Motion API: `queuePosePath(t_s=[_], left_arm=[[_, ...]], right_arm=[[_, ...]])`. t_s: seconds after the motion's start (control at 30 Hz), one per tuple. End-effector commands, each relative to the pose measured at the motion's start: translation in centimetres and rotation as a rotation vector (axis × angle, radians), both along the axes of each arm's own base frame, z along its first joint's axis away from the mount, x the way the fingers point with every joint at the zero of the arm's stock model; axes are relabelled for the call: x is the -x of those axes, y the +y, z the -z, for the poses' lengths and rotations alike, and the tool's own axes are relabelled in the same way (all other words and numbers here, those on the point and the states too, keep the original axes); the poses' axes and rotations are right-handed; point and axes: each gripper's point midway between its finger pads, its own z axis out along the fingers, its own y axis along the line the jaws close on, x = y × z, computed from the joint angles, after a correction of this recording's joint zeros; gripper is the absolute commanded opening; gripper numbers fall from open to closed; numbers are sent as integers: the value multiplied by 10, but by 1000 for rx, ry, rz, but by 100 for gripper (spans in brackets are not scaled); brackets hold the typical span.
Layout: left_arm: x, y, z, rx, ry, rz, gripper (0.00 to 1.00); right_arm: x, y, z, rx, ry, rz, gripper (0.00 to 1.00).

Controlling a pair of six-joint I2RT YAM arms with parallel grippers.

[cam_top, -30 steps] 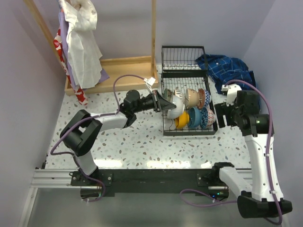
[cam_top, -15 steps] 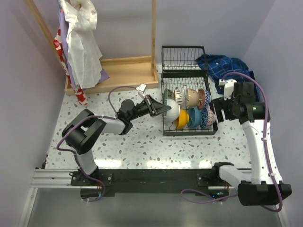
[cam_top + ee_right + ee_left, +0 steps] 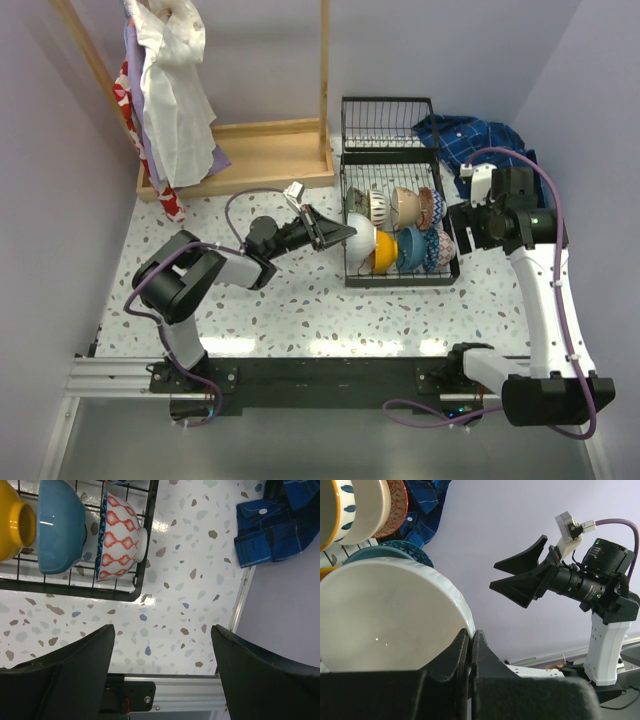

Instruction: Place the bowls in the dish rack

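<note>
My left gripper (image 3: 335,232) is shut on the rim of a white bowl (image 3: 363,233), which it holds on edge at the left side of the black wire dish rack (image 3: 395,282). In the left wrist view its fingers (image 3: 470,632) pinch that bowl's (image 3: 385,615) rim. Several bowls stand in the rack: striped (image 3: 378,205), beige (image 3: 405,205), yellow (image 3: 385,253), teal (image 3: 410,247) and red-orange patterned (image 3: 437,247). My right gripper (image 3: 460,235) hangs open and empty just right of the rack, over bare table (image 3: 162,627), with the patterned bowl (image 3: 120,537) nearby.
A blue plaid cloth (image 3: 480,150) lies at the back right, beside the rack's upright end panel (image 3: 387,122). A wooden clothes stand (image 3: 240,160) hung with garments (image 3: 165,90) fills the back left. Purple walls close in both sides.
My left gripper has drawn back slightly leftward with the white bowl, still at the rack's left edge. The right gripper has shifted slightly toward the back.
</note>
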Motion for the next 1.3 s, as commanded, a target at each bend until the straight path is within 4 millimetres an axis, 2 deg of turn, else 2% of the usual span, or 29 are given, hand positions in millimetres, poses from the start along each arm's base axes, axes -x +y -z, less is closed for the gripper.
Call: queuePosePath(t_s=[0.0,0.07,0.17,0.27,0.53,0.67,0.93,1.03,1.07,1.13,1.17,1.23,1.27], left_arm=[[9,9,-44,127,-171,11,0],[13,9,-48,144,-190,22,0],[19,11,-72,209,-262,47,0],[16,12,-74,215,-242,38,0],[8,10,-39,169,-151,21,0],[1,7,-10,163,-67,19,0],[-10,1,14,129,-30,21,0],[-11,1,17,86,-31,48,24],[-6,-1,4,80,-84,94,36],[-10,0,7,8,-124,111,45],[-8,2,-2,-1,-147,129,50],[-12,12,-1,-29,-148,130,54],[-6,16,-5,-44,-170,175,57]], right_arm=[[-2,0,-8,3,-31,-10,82],[0,-1,-8,5,-30,-10,82],[1,-3,-9,19,-24,-6,81],[2,-3,-7,19,-16,-8,82],[-3,-3,-6,22,-13,-11,82],[-2,-3,-4,22,-5,-19,82],[1,5,1,-8,21,-65,82],[-1,7,-2,-16,7,-69,84],[0,7,-4,-16,-1,-69,84],[-1,9,-5,-24,-15,-77,85],[-2,10,-6,-31,-20,-82,85],[-3,13,-8,-41,-31,-92,85],[-3,15,-10,-48,-37,-100,86]])
